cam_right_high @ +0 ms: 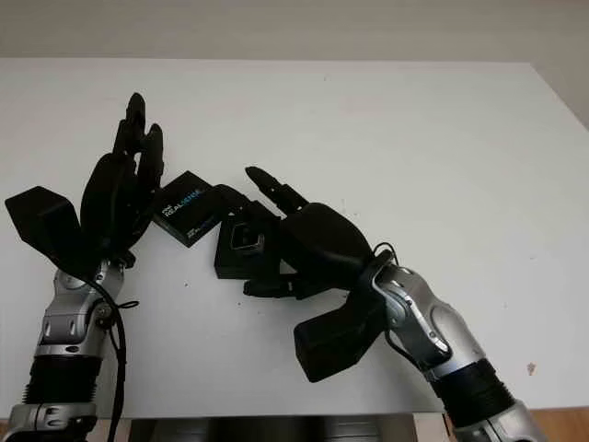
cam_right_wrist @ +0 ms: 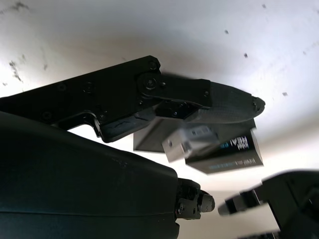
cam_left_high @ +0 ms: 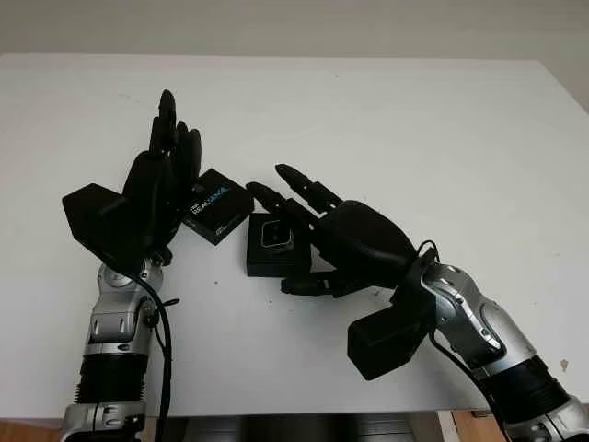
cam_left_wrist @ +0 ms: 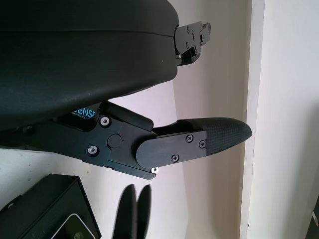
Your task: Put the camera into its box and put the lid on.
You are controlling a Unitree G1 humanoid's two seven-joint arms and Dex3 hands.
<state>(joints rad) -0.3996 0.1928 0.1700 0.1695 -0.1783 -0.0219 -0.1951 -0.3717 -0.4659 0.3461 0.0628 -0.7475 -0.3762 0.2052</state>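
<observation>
Two black hands, right hand (cam_left_high: 317, 241) fingers spread over square matte box (cam_left_high: 273, 247), left hand (cam_left_high: 161, 189) open beside printed lid (cam_left_high: 215, 204)

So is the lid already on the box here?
No: the lid lies on the table beside the open box, with the camera visible inside.

Far table (cam_left_high: 386, 110) open, lid (cam_left_high: 217, 204) and box (cam_left_high: 273, 247) between hands
</observation>
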